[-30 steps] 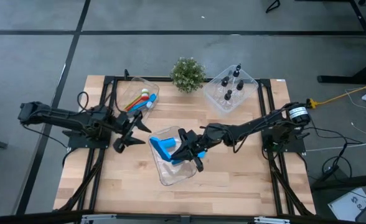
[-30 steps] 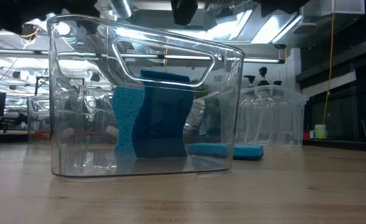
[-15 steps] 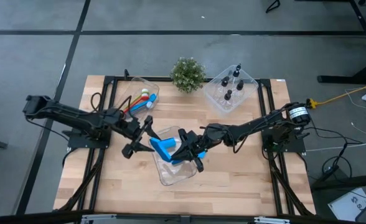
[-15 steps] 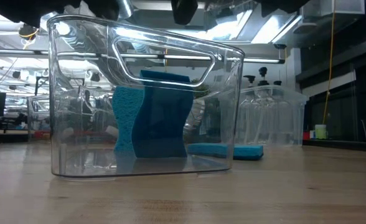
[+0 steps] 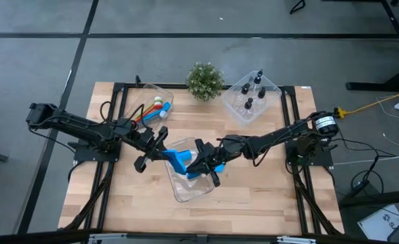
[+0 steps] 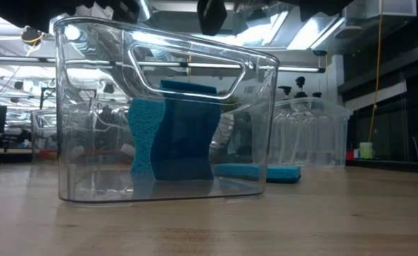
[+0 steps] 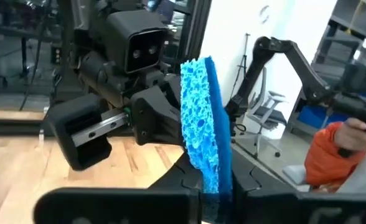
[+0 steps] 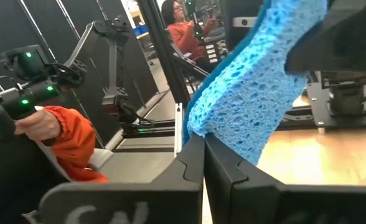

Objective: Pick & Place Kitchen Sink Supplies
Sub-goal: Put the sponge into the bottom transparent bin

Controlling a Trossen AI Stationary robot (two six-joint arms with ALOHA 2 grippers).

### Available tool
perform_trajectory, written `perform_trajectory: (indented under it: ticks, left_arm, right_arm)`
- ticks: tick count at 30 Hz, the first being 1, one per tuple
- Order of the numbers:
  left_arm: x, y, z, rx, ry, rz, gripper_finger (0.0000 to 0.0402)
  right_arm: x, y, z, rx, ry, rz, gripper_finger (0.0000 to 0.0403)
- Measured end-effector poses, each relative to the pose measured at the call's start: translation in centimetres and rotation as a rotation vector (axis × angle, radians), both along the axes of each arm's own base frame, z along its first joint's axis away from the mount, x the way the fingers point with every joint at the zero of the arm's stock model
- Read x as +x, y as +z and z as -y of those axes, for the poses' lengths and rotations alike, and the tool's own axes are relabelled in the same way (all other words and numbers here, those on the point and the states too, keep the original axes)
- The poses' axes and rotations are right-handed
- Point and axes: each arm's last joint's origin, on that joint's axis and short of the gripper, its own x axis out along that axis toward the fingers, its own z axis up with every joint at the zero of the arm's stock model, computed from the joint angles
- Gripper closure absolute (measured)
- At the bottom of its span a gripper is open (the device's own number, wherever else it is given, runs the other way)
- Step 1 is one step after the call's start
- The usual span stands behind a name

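A bright blue sponge (image 5: 180, 161) hangs over a clear bin (image 5: 193, 186) at the table's middle, held at both ends. My left gripper (image 5: 164, 150) is shut on the end toward the table's left. My right gripper (image 5: 198, 165) is shut on the other end. In the left wrist view the sponge (image 7: 201, 118) stands on edge, with my right gripper (image 7: 164, 118) behind it. In the low view, two blue sponges (image 6: 173, 135) stand upright on the bin's floor and another (image 6: 255, 171) lies flat behind them. My left gripper pinches the sponge's left end (image 7: 211, 180) between its two fingers, one on each flat face. It reaches in level from the table's left. The sponge stands on edge, lifted clear above the bin. My right gripper pinches the sponge's other end (image 8: 217, 127) between its two fingers, reaching in level from the table's right. The sponge runs from it toward my left gripper's finger (image 8: 332, 37), clear of the bin.
At the back left a clear bin (image 5: 152, 105) holds coloured brushes. A clear bin (image 5: 250, 98) with small black-capped bottles stands at the back right, and a small potted plant (image 5: 204, 80) between them. A person in an orange sleeve (image 8: 65, 140) sits beyond the table.
My left gripper has moved toward the table's right, up to the sponge that my right gripper holds over the bin, and now has its left end. The sponge and my right gripper have stayed in place.
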Motion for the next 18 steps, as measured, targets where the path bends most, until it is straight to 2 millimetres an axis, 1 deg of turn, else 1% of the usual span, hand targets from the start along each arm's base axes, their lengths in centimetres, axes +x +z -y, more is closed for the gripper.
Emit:
perform_trajectory:
  ticks: [5, 10, 14, 18]
  left_arm:
    - [0.1, -0.2, -0.2, -0.146, 0.047, -0.076, 0.0389]
    - [0.0, -0.4, -0.2, -0.283, 0.066, -0.163, 0.0393]
    - [-0.3, -0.8, -0.3, -0.370, 0.080, -0.257, 0.0393]
    - [-0.9, -0.8, -0.4, -0.438, 0.094, -0.311, 0.0393]
  right_arm:
    - [0.0, -0.2, 0.2, -0.031, -0.018, -0.021, 0.0375]
    - [0.1, -0.7, 0.8, -0.043, -0.034, -0.064, 0.0326]
    - [0.0, -1.2, 1.3, -0.137, -0.049, -0.107, 0.0286]
    - [0.0, -1.8, 1.5, -0.303, -0.034, -0.109, 0.0264]
